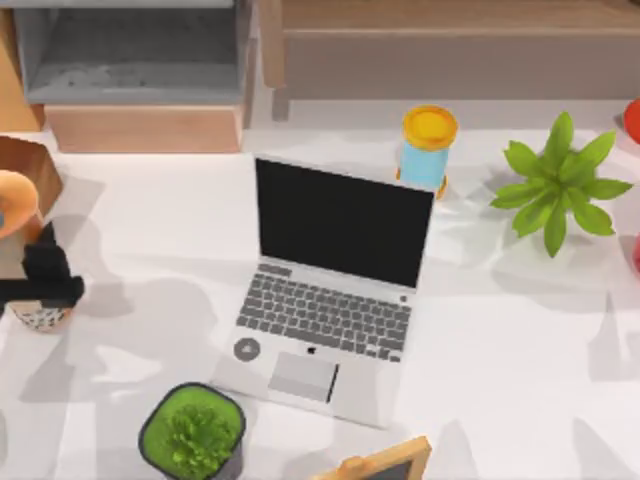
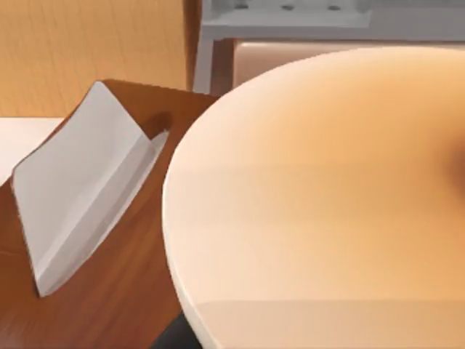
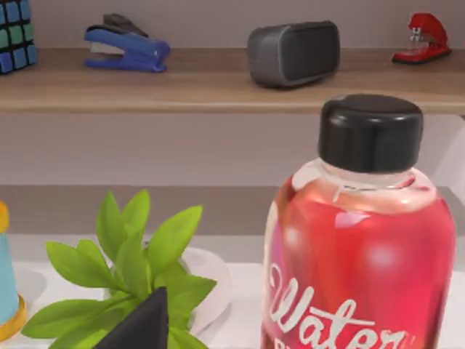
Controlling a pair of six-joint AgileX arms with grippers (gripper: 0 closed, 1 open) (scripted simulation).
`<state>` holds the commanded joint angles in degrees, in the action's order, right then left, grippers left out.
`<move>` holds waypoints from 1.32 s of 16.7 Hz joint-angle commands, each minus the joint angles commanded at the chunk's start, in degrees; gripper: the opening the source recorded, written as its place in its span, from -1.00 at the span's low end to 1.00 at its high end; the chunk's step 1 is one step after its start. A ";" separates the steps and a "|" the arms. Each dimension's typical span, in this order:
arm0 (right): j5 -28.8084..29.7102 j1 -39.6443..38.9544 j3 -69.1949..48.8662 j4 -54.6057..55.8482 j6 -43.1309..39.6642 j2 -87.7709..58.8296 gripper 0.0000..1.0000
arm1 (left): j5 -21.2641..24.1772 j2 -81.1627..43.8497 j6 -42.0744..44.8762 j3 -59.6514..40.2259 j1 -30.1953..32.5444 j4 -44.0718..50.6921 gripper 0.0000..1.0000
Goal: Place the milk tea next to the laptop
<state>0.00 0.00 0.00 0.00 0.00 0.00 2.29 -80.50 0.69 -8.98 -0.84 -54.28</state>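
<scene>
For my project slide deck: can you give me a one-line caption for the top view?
Left claw at the milk tea by the table's left edge, well left of the open laptop.

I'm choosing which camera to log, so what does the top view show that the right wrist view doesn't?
Top view alone: the laptop open mid-table, the left gripper at the milk tea near the table's left edge, and a dark potted plant. Right wrist view alone: a red water bottle, two staplers and a grey speaker on a shelf. Both: the leafy green plant and the blue cylinder.
</scene>
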 joint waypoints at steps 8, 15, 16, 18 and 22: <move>0.00 0.00 0.00 0.00 0.00 0.00 1.00 | 0.00 0.00 0.00 0.00 0.00 0.00 -1.00; 0.00 0.00 0.00 0.00 0.00 0.00 1.00 | -0.05 0.73 0.09 -0.10 -0.04 0.92 -1.00; 0.00 0.00 0.00 0.00 0.00 0.00 1.00 | -0.05 1.51 0.09 -0.27 -0.03 1.76 -1.00; 0.00 0.00 0.00 0.00 0.00 0.00 1.00 | -0.05 2.81 0.09 -0.56 -0.02 3.60 -1.00; 0.00 0.00 0.00 0.00 0.00 0.00 1.00 | -0.07 4.51 0.07 -1.03 -0.03 5.65 -1.00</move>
<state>0.00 0.00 0.00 0.00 0.00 0.00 2.21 -75.99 0.76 -10.01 -0.87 -48.63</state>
